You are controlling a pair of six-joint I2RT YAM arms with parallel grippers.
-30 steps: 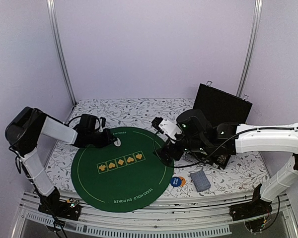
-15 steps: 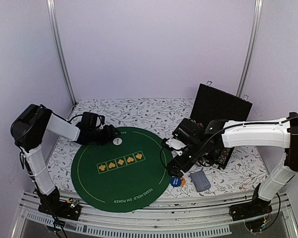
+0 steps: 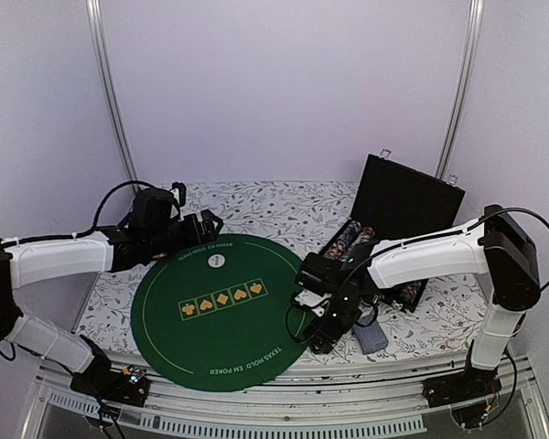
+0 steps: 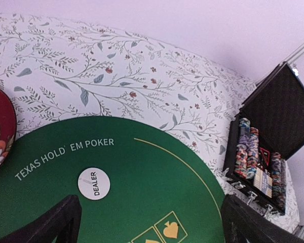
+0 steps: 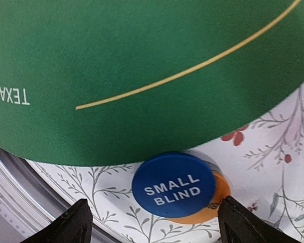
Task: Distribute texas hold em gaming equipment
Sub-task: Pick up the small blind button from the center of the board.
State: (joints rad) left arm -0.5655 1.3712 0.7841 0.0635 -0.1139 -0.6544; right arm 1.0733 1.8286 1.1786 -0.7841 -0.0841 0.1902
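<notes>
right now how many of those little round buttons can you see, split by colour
white button: 1, marked dealer
blue button: 1, marked small blind
orange button: 1, mostly hidden under the blue one
total: 3

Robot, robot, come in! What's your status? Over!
Left gripper open, empty, dealer button ahead on mat. Right gripper open over small blind button, which overlaps orange button. Nothing blocking.
</notes>
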